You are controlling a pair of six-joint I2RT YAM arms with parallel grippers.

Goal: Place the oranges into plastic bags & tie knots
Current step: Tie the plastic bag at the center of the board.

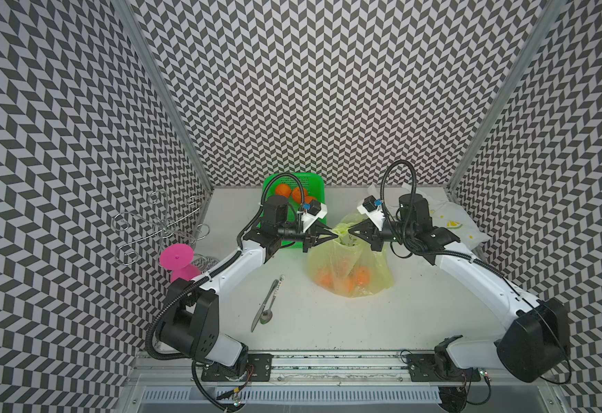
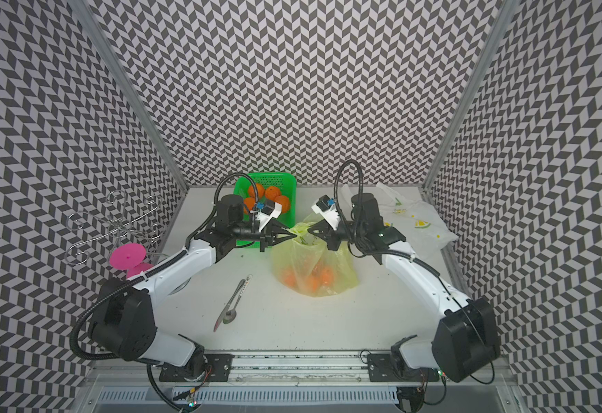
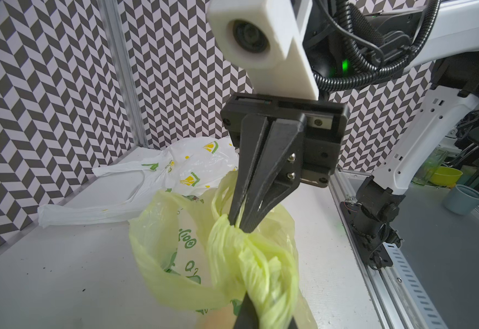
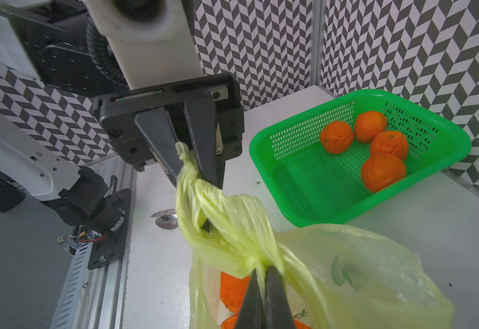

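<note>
Four oranges lay in the green basket at about 11 o'clock on the counter, close to the back wall. More oranges showed through the yellow-green bag, which stood near the middle of the counter; their count could not be told through the plastic. Above the bag, its handle strips were twisted across each other in a loose bunch. The left gripper pointed in from 9 o'clock and was opening around one strip, its fingers slightly apart on the plastic. The right gripper pointed in from 3 o'clock, tip to tip with the left one, and pinched the other strip. The white bag with the lemon print lay crumpled at 2 o'clock, partly under the right arm. A knife and a spoon lay side by side at 8 o'clock from the yellow-green bag.
</note>
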